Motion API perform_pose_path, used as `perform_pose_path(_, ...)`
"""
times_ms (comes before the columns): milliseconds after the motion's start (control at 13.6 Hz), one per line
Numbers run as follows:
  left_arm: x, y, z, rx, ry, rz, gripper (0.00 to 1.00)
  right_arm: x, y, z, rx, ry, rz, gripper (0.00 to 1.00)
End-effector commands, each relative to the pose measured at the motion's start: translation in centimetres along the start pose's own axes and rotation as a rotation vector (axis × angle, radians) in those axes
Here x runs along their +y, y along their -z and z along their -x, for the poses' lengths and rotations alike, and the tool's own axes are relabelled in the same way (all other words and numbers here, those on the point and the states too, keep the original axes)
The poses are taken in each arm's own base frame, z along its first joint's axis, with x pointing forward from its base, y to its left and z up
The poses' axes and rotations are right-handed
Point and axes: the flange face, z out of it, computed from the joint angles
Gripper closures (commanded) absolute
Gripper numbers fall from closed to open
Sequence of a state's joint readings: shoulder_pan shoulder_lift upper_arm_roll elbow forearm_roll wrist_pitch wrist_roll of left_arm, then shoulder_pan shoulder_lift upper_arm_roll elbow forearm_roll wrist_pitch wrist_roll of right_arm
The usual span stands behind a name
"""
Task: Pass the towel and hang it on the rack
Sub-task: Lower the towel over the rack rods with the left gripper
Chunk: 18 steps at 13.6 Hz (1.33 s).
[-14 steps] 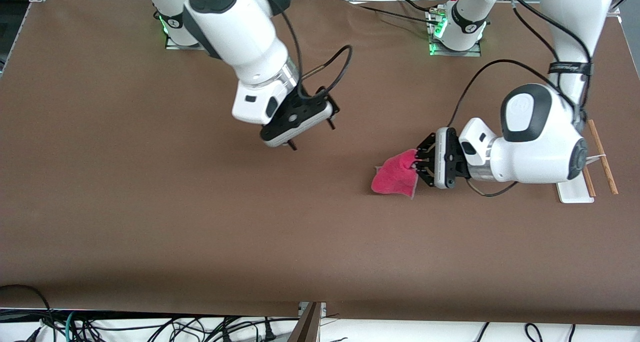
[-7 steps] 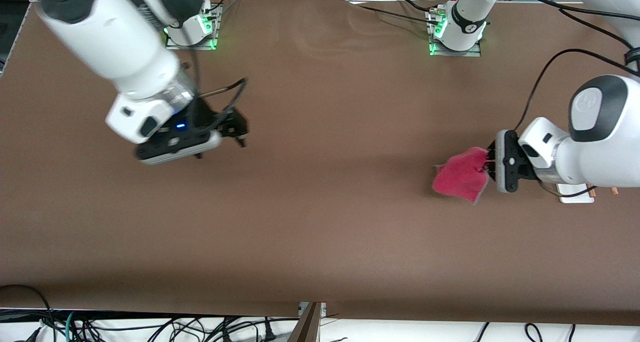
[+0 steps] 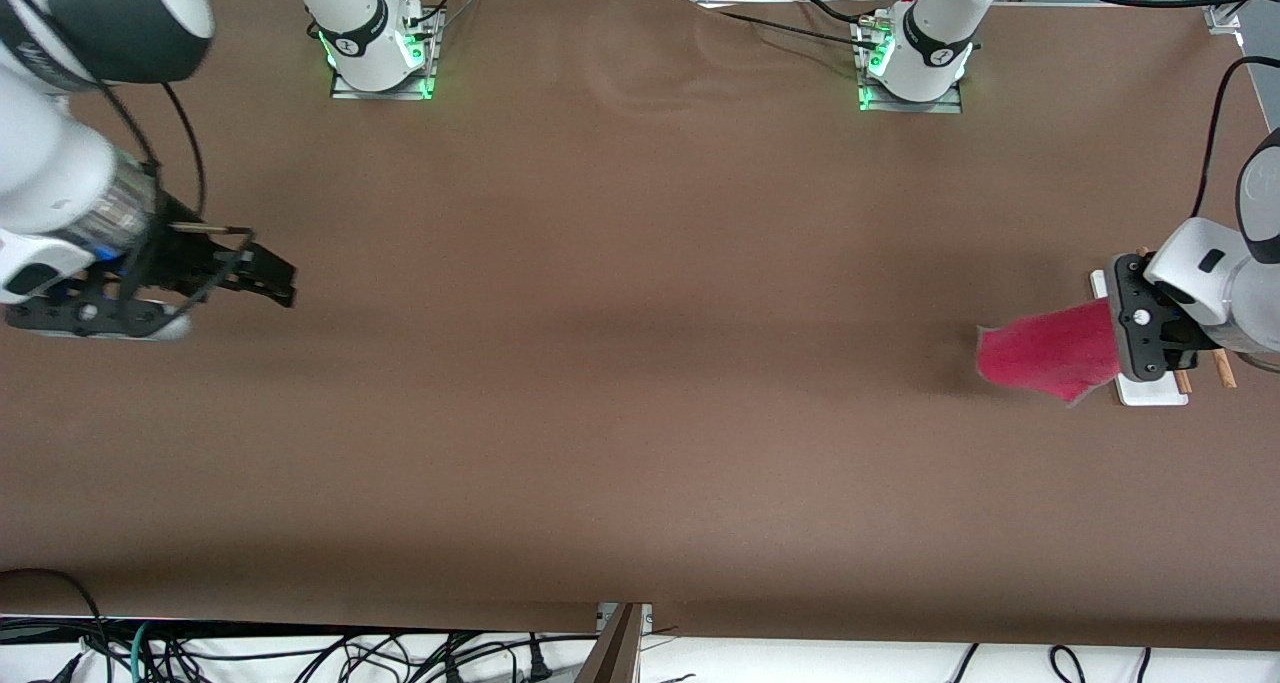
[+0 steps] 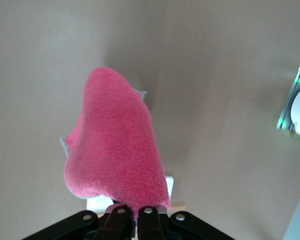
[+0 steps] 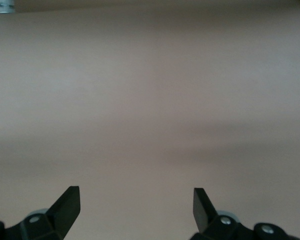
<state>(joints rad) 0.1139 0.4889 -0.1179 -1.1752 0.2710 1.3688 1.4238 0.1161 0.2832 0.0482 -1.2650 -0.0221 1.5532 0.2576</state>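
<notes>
Brown bench [image 3: 640,443] lay under it all. My right pincer [image 3: 262,278] waited with its fingers wide and empty, well apart from the rack [image 3: 1150,391]. The hand-over looked finished to me: my left pincer [image 3: 1125,331] pinched the pink towel [image 3: 1045,353] in the air, just beside the rack. Draping it over the rods was what I judged remained.

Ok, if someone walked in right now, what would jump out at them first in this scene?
The bright pink towel, pinched in the shut left gripper and held in the air at the left arm's end of the table, right over the rack with its white base and wooden rods. Next, the right gripper, open and holding nothing, waiting over bare brown table at the right arm's end.
</notes>
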Motion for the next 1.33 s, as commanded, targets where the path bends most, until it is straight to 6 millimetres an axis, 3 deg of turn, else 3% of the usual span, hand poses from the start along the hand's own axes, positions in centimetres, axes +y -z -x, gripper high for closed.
perform_pose_path(0, -0.3, -0.9, 5.1, -0.06, 0.074, 0.033, 1.0, 2.8, 2.0, 2.5, -0.016, -0.028, 0.059, 0.0)
perform_pose_path(221, -1.3, -4.8, 10.8, -0.065, 0.161, 0.098, 1.0, 5.4, 3.1, 4.5, -0.041, 0.022, 0.108, 0.0)
perform_pose_path(368, -1.9, -8.4, 15.5, -0.041, 0.225, 0.154, 1.0, 7.7, 3.1, 4.5, -0.054, 0.068, 0.105, 0.0)
perform_pose_path(516, -2.3, -12.0, 19.6, -0.017, 0.28, 0.193, 1.0, 8.1, 3.1, 4.5, -0.064, 0.128, 0.096, 0.0)
perform_pose_path(736, -2.8, -15.9, 24.7, 0.004, 0.332, 0.177, 1.0, 7.8, 3.3, 5.0, -0.078, 0.134, 0.087, 0.0)
perform_pose_path(957, -3.0, -19.2, 28.1, 0.021, 0.338, 0.171, 1.0, 7.7, 2.9, 4.7, -0.088, 0.136, 0.086, 0.0)
perform_pose_path(1252, -3.5, -21.9, 29.3, 0.031, 0.348, 0.179, 1.0, 7.8, 2.4, 4.3, -0.094, 0.135, 0.088, 0.0)
